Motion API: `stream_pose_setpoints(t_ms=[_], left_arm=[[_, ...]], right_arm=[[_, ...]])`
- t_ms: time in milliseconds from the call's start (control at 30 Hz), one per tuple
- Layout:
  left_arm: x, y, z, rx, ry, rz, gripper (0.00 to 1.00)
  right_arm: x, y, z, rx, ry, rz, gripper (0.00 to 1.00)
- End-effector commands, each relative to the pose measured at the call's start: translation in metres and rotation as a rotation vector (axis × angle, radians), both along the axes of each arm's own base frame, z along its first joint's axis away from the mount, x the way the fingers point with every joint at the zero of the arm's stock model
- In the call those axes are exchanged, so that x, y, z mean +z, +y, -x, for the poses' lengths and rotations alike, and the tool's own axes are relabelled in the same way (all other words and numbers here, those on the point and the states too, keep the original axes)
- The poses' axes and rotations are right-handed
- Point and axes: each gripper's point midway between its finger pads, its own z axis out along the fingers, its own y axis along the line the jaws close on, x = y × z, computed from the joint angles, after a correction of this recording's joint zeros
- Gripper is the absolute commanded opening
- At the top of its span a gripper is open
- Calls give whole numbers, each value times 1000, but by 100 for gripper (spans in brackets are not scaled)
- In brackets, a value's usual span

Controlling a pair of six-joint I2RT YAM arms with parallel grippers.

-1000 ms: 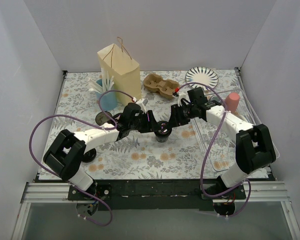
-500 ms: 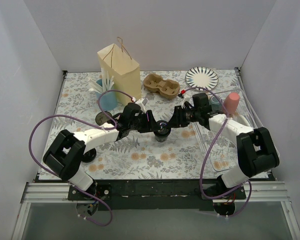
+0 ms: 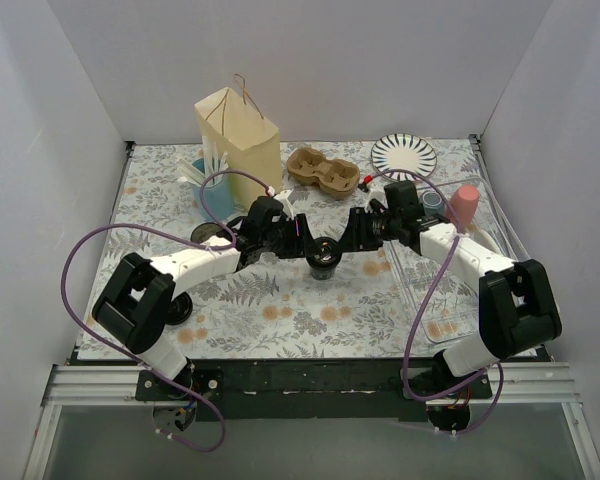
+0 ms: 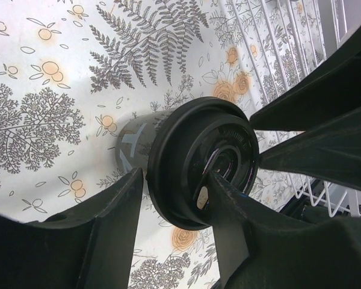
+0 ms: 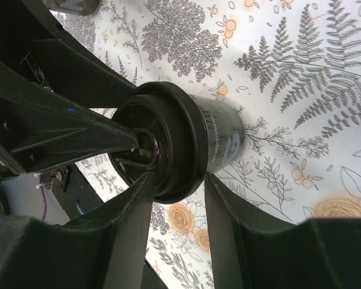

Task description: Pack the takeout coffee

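Note:
The takeout coffee (image 3: 324,258), a small dark cup with a black lid on it, stands upright at the middle of the floral mat. It also shows in the left wrist view (image 4: 195,162) and the right wrist view (image 5: 186,144). My left gripper (image 3: 307,245) reaches it from the left. It straddles the lid's rim, with one finger (image 4: 111,232) at the cup's side and the other across the lid's top. My right gripper (image 3: 346,240) reaches it from the right and straddles the rim with its jaws apart. A second cup (image 5: 75,5) shows at the right wrist view's edge.
A tan paper bag (image 3: 238,133) stands at the back left, beside a blue cup of white utensils (image 3: 213,192). A cardboard cup carrier (image 3: 322,171) and a striped plate (image 3: 403,155) lie at the back. A wire rack (image 3: 450,270) with a pink cup (image 3: 465,204) is on the right. A flat black lid (image 3: 206,236) lies on the left.
My right gripper has turned slightly at the cup's lid. My left gripper and the cup have shifted slightly toward the back.

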Motion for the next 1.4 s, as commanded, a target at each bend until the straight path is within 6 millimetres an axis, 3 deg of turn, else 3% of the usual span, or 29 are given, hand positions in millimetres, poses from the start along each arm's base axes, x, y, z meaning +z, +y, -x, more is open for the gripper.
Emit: stream_pose_setpoints(t_ms=[0,167,333,767,1000,1167,1367], left_arm=[[-85,60,29,32,170,-324,45],[-87,60,30,17,169,-331,46],[-84,57,28,5,162,-326,46],[-86,55,26,3,171,-328,46],[-89,55,27,3,173,-329,46],[-97,60,31,13,189,-340,46],[-109,67,39,49,232,-357,45]], right_arm=[[35,-14,-14,-39,-58,25,46],[43,-24,-30,-79,-104,56,44],[31,-23,-36,-33,-102,93,43],[14,0,-34,60,-72,64,42],[-11,8,-24,83,-26,93,41],[-33,-1,-19,43,18,137,37],[-80,-22,9,-9,138,230,34]])
